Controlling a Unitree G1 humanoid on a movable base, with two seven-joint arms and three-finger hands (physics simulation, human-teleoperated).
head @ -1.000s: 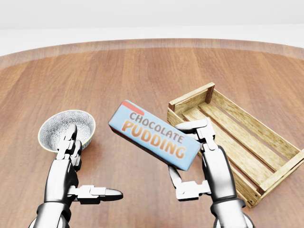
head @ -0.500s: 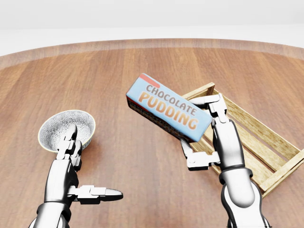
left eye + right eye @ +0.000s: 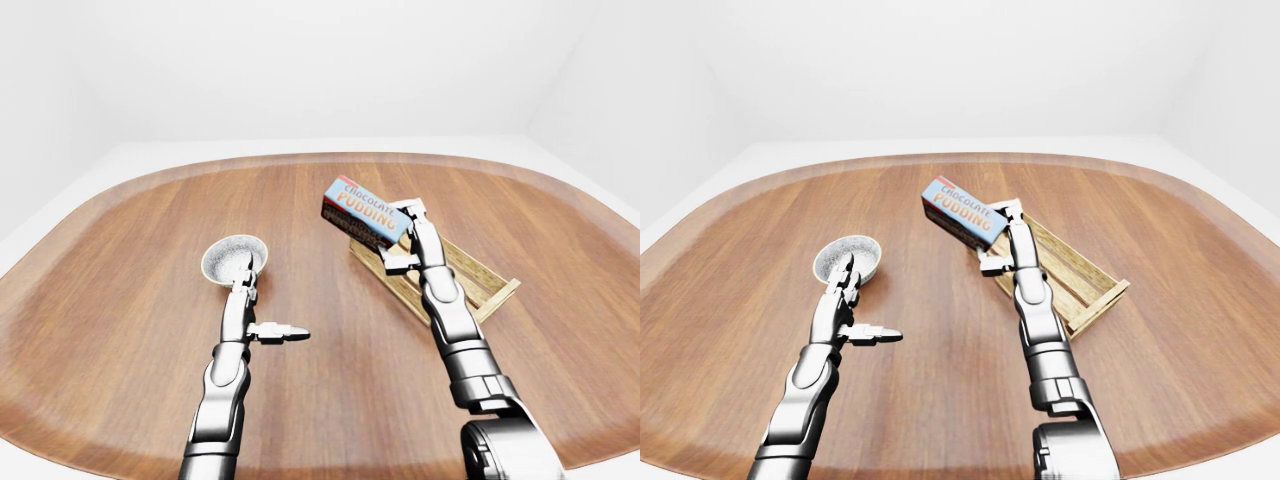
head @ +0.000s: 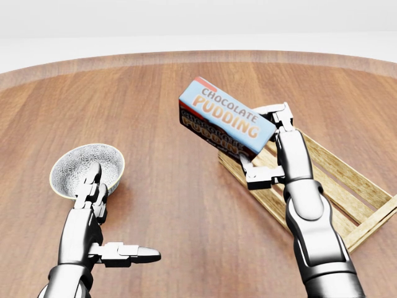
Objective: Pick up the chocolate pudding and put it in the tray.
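Wooden table (image 4: 186, 211): blue chocolate pudding (image 4: 226, 118) box, orange lettering, red end, tilted above slatted tray (image 4: 347, 186) edge, clasped by right hand (image 4: 270, 146); left hand (image 4: 99, 211) spread, empty.

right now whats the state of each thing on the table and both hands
chocolate pudding box: lifted off the table, tilted, held at its right end
right hand: shut on the pudding box, over the tray's near-left corner
tray: on the table, nothing seen in it
bowl: upright on the table, looks empty
left hand: open, holding nothing, by the bowl
table: wooden
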